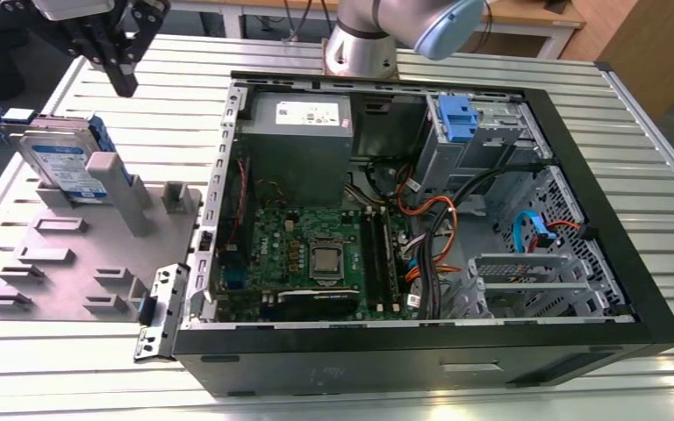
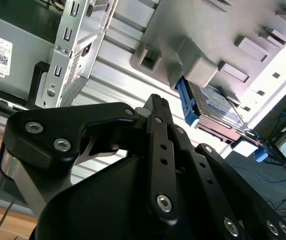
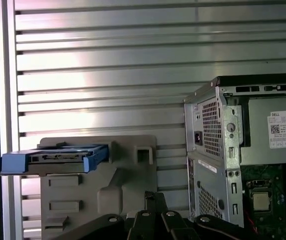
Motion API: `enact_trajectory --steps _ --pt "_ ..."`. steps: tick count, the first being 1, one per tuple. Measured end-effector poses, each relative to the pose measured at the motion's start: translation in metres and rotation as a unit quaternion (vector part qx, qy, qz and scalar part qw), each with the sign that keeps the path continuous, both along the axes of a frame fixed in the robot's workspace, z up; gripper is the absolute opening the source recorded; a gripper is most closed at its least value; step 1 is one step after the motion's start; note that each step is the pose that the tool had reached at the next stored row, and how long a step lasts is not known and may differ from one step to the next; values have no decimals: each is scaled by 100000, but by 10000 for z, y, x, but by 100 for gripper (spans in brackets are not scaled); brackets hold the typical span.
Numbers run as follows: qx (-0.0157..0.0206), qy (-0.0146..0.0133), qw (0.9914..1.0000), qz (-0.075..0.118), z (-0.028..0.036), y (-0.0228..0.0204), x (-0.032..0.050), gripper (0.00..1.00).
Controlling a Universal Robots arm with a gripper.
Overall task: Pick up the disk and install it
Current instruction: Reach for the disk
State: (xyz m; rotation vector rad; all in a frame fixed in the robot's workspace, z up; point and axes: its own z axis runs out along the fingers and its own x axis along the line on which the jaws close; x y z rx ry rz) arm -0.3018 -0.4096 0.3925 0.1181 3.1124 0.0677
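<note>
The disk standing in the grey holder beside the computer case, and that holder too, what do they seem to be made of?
The flat rectangular silver disk: body looks like bare metal, with a dull sheen, under a blue-and-white label; its blue side rails look like matte moulded plastic. The grey slotted holder plate: probably plastic, perhaps printed, given its uniform matte grey and blocky pockets.

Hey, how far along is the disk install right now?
Nothing looks done yet. The disk stands on edge in its grey holder on the exterior view's left, outside the open computer case. The hand hangs above it, apart, holding nothing. Picking it up and installing it are both left.
</note>
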Motion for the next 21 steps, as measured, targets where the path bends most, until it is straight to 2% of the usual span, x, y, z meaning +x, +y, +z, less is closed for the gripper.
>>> enact_trajectory --steps 7,21 --pt "-4 2 100000 3 -1 -5 -78 11" --pt "-5 4 100000 5 -21 -5 -90 11"
